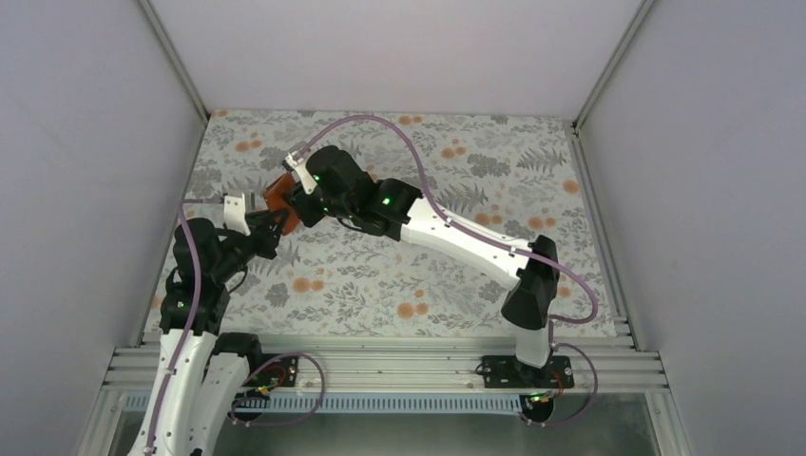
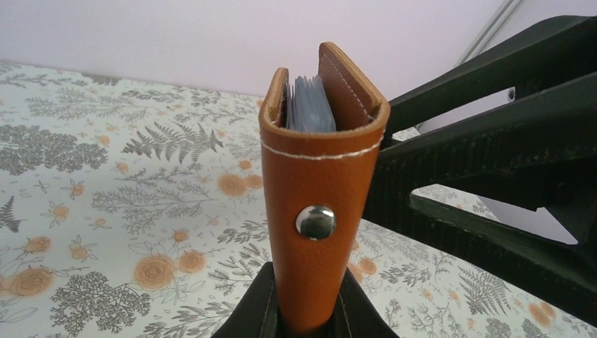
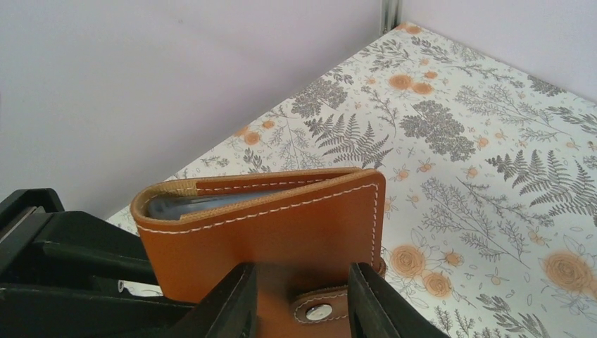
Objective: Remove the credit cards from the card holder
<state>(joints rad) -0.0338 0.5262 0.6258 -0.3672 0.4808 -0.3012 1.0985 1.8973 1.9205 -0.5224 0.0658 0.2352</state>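
Observation:
The brown leather card holder (image 2: 310, 183) stands upright, folded, above the mat, with its lower end pinched in my left gripper (image 2: 308, 320). Grey-blue plastic sleeves (image 2: 310, 105) show in its top opening. The credit cards are hidden inside. In the right wrist view the holder (image 3: 281, 218) fills the foreground. My right gripper (image 3: 299, 303) is open, with its fingers (image 3: 232, 303) apart against the cover on either side of the closure tab (image 3: 320, 310). In the top view the holder (image 1: 278, 193) hangs between the left gripper (image 1: 269, 226) and the right gripper (image 1: 297, 198).
The floral mat (image 1: 456, 256) covers the table. White walls (image 1: 95, 142) close in at left, back and right, and the holder is near the left wall. The right arm (image 1: 466, 242) crosses the middle of the mat diagonally. A metal rail (image 1: 380, 366) runs along the near edge.

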